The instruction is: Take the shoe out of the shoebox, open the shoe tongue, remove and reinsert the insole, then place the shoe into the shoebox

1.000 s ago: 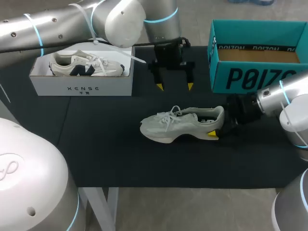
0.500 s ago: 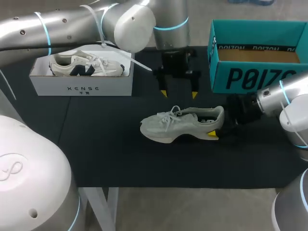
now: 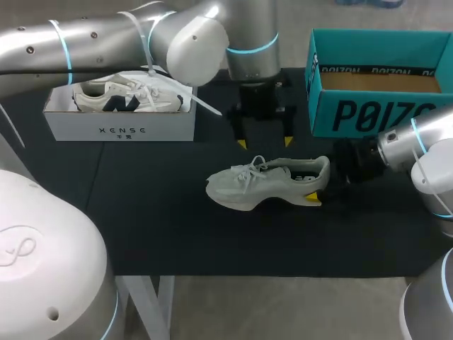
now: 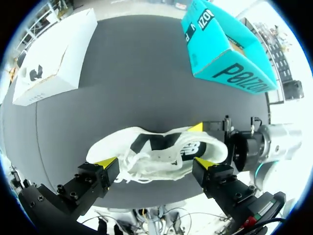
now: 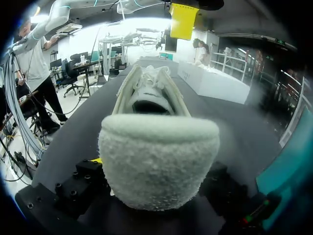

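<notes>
**Left arm closing in on the held shoe**

The left gripper (image 3: 264,142) is coming nearer and slightly rightward across the earlier head views. It is now hanging just on the far side of the shoe (image 3: 265,183), roughly above its lacing. Its fingers are standing wide apart with nothing between them. In the left wrist view the shoe is lying below and between those two spread tips.

The shoe itself is not shifting. It is resting on its sole on the dark table (image 3: 156,227), toe pointing left, already out of the teal shoebox (image 3: 368,113), which is sitting open at the far right.

The right gripper (image 3: 320,185) is staying where it was, at the heel. One yellow tip is showing on the near side of the heel in the head view and another on its far side in the left wrist view, so it appears clamped on the heel to steady the shoe.

This suggests the task is moving into opening the tongue, with the insole work and the return to the shoebox still to come. The white box (image 3: 120,129) at the far left, holding another shoe, is staying untouched.
</notes>
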`<state>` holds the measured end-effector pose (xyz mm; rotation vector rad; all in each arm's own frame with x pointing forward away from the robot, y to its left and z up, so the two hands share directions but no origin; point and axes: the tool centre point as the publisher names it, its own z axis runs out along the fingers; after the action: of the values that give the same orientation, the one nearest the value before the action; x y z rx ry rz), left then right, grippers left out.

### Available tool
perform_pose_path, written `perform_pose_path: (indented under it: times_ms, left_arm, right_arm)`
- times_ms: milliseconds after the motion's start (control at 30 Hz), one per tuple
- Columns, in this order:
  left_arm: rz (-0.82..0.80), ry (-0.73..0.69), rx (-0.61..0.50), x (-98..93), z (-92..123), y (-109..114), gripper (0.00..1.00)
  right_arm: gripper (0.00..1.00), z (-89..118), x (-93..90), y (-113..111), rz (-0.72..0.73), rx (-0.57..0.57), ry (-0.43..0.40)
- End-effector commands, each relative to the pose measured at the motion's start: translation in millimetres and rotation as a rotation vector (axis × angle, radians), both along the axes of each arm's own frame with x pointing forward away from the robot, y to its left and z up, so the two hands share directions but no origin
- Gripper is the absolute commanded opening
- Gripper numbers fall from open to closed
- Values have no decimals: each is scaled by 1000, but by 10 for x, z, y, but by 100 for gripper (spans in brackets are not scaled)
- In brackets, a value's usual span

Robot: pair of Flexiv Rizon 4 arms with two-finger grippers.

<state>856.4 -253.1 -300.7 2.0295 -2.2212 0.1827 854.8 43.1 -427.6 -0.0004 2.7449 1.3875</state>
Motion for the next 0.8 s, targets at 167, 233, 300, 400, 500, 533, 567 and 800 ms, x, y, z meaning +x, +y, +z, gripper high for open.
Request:
perform_pose_path:
  times_ms: [167,233,300,400,500,533,567,800]
  left_arm:
    - [-101,11,69,-181,-151,-209,100]
    - [-112,22,78,-180,-222,-249,100]
    - [-109,25,84,-165,-306,-290,100]
    - [-120,34,112,-143,-397,-351,100]
    - [-125,37,129,-121,-454,-397,100]
    - [-127,38,131,-114,-461,-405,100]
    - [-124,33,142,-101,-474,-409,100]
    - [-118,31,186,-51,-511,-384,100]
  right_arm:
    - [0,-41,4,29,-1,-2,-2]
    - [0,-41,4,29,-1,-2,-2]
    - [0,-41,4,29,-1,-2,-2]
    - [0,-41,4,29,-1,-2,-2]
    - [0,-41,4,29,-1,-2,-2]
    - [0,-41,4,29,-1,-2,-2]
    - [0,-41,4,29,-1,-2,-2]
    - [0,-41,4,29,-1,-2,-2]
